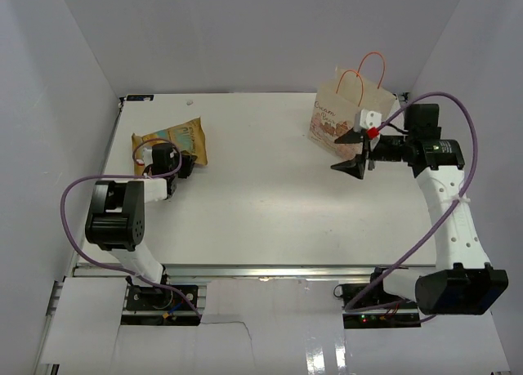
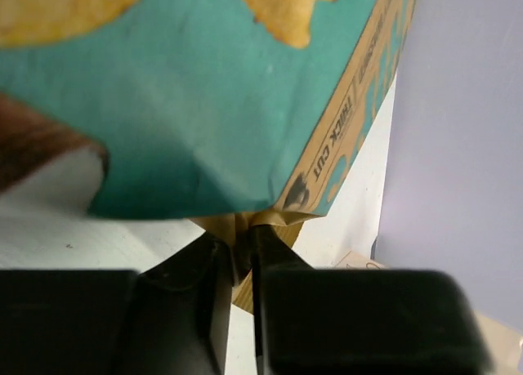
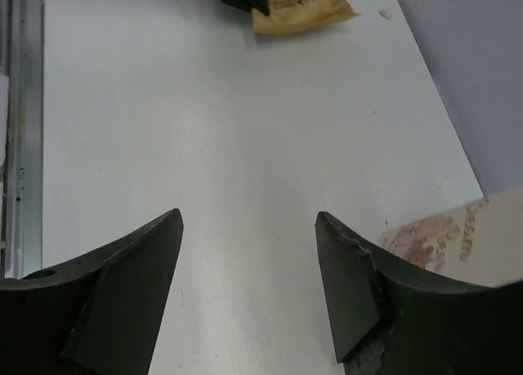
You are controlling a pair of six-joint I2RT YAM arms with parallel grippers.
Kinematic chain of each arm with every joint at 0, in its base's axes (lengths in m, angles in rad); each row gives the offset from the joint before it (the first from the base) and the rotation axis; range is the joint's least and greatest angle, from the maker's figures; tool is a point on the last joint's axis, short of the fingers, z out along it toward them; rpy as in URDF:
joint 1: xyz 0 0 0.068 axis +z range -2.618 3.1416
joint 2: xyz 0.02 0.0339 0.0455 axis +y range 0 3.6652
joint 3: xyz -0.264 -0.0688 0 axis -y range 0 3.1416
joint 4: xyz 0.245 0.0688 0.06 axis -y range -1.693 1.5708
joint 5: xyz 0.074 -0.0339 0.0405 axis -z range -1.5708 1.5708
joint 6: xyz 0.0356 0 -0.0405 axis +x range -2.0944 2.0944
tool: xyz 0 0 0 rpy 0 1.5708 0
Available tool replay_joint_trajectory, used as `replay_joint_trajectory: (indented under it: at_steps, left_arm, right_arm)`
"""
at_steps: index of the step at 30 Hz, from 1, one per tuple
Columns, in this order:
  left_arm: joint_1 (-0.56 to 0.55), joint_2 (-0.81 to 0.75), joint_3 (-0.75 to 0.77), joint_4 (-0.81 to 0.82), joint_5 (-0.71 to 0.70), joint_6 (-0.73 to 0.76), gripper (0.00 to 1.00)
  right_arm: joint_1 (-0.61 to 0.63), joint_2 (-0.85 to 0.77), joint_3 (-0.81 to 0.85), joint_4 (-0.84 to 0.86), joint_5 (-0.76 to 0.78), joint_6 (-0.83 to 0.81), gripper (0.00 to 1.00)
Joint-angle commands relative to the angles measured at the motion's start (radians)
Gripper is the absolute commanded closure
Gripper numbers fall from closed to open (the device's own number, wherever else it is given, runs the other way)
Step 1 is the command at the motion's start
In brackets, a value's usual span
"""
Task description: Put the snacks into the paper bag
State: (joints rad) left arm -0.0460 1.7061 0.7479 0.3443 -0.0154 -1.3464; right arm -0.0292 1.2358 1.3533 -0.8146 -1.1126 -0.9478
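A large yellow-orange and teal chip bag (image 1: 172, 142) lies on the table at the far left. My left gripper (image 1: 185, 164) is shut on its tan crimped edge; the left wrist view shows the chip bag (image 2: 212, 105) filling the frame above my pinched left gripper (image 2: 242, 236). The cream paper bag (image 1: 347, 105) with orange loop handles stands at the far right. My right gripper (image 1: 355, 156) is open and empty just in front of it. In the right wrist view, my open right gripper (image 3: 249, 220) hovers over bare table; the paper bag (image 3: 458, 240) edge and chip bag (image 3: 302, 3) show. Other snacks are out of view.
White walls (image 1: 73, 73) enclose the table on the left, back and right. A metal rail (image 1: 261, 270) runs along the near edge by the arm bases. Purple cables (image 1: 441, 146) loop off each arm.
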Motion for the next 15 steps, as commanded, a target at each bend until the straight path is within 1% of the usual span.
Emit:
replay_joint_trajectory:
  at_steps: [1,2,3,4,5,6,8,9,10,11,12,13,14,15]
  left_arm:
    - [0.015,-0.043,0.019,0.013,0.095,0.113,0.8]
    - [0.018,-0.066,0.015,0.015,0.11,0.137,0.82]
    - [0.018,-0.078,0.01,0.016,0.124,0.16,0.86]
    - [0.02,-0.097,-0.005,0.015,0.156,0.206,0.89]
    - [0.021,-0.114,-0.015,0.015,0.173,0.231,0.96]
    - [0.021,-0.152,-0.022,0.013,0.189,0.251,1.0]
    - [0.023,-0.195,-0.064,0.012,0.248,0.291,1.0]
    - [0.023,-0.239,-0.079,0.012,0.273,0.303,1.0]
    - [0.023,-0.259,-0.093,0.002,0.305,0.311,1.0]
    - [0.023,-0.279,-0.12,-0.004,0.377,0.314,1.0]
    - [0.023,-0.318,-0.136,-0.013,0.418,0.314,1.0]
    - [0.023,-0.335,-0.151,-0.021,0.463,0.311,1.0]
    - [0.023,-0.353,-0.18,-0.031,0.542,0.303,1.0]
    - [0.021,-0.371,-0.195,-0.037,0.583,0.3,1.0]
  right_arm:
    - [0.174,-0.078,0.035,-0.173,0.009,-0.285,0.27]
    - [0.207,-0.099,0.017,-0.176,0.028,-0.361,0.25]
    - [0.233,-0.108,-0.026,-0.173,0.057,-0.399,0.21]
    - [0.279,-0.116,-0.048,-0.166,0.068,-0.432,0.19]
    - [0.299,-0.122,-0.066,-0.158,0.08,-0.462,0.18]
    - [0.319,-0.122,-0.092,-0.143,0.105,-0.509,0.17]
    - [0.38,-0.105,-0.108,-0.115,0.129,-0.534,0.16]
    - [0.399,-0.098,-0.115,-0.071,0.164,-0.546,0.16]
    - [0.446,-0.088,-0.131,-0.049,0.187,-0.557,0.16]
    - [0.471,-0.073,-0.14,-0.02,0.207,-0.565,0.16]
    - [0.523,-0.061,-0.17,0.05,0.255,-0.595,0.15]
    - [0.549,-0.061,-0.192,0.089,0.279,-0.621,0.15]
    - [0.575,-0.055,-0.212,0.132,0.302,-0.649,0.14]
    - [0.601,-0.049,-0.235,0.182,0.351,-0.67,0.1]
